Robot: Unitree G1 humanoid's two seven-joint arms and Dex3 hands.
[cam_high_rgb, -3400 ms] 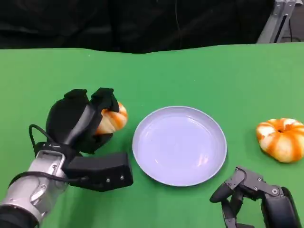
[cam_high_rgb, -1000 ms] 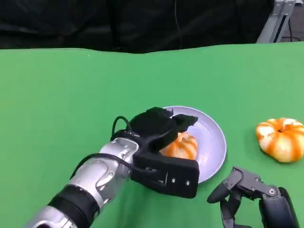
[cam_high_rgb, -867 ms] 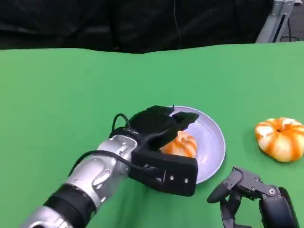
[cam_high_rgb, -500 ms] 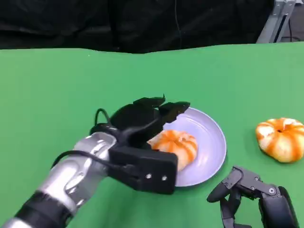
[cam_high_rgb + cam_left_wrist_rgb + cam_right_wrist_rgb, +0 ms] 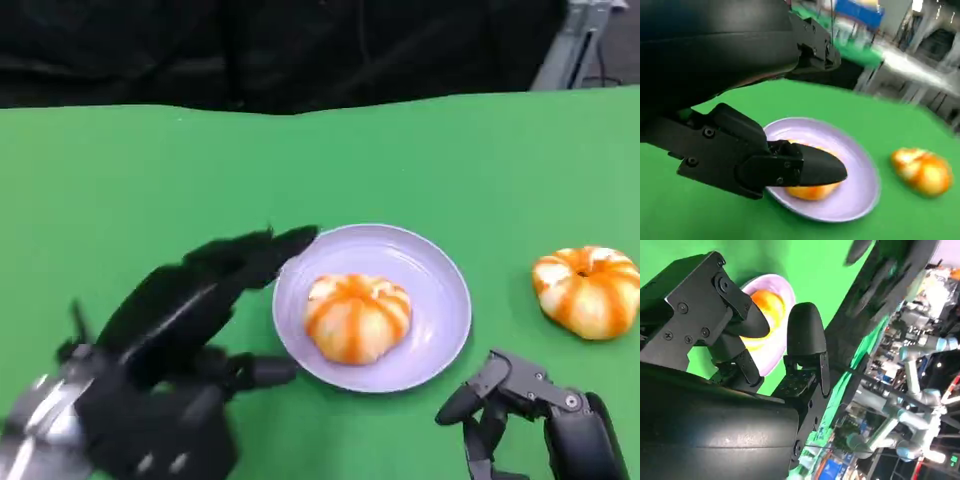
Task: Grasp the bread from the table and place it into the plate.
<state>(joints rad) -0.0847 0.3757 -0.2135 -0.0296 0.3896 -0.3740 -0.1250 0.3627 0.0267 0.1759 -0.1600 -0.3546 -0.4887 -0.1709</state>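
Note:
A round orange-and-white striped bread point(image 5: 357, 317) lies in the middle of the lavender plate point(image 5: 440, 290) at the table's centre. Nothing touches it. My left hand point(image 5: 185, 320) hovers left of the plate, blurred, its fingers stretched out and apart, holding nothing; its fingertips reach near the plate's left rim. In the left wrist view a finger point(image 5: 790, 170) crosses in front of the bread point(image 5: 810, 192) on the plate point(image 5: 855, 185). My right hand point(image 5: 525, 410) sits low at the front right, empty, fingers bent down. The right wrist view shows the bread point(image 5: 765, 302) on the plate point(image 5: 781, 286) past my right hand point(image 5: 740, 365).
A second striped bread point(image 5: 587, 292) lies on the green table point(image 5: 150, 180) to the right of the plate, also seen in the left wrist view as a blurred bread point(image 5: 922, 171). A dark backdrop runs along the table's far edge.
My left hand carried the bread from the table's left onto the plate, let go of it, and has now pulled back to the left and up. The right hand stayed put.

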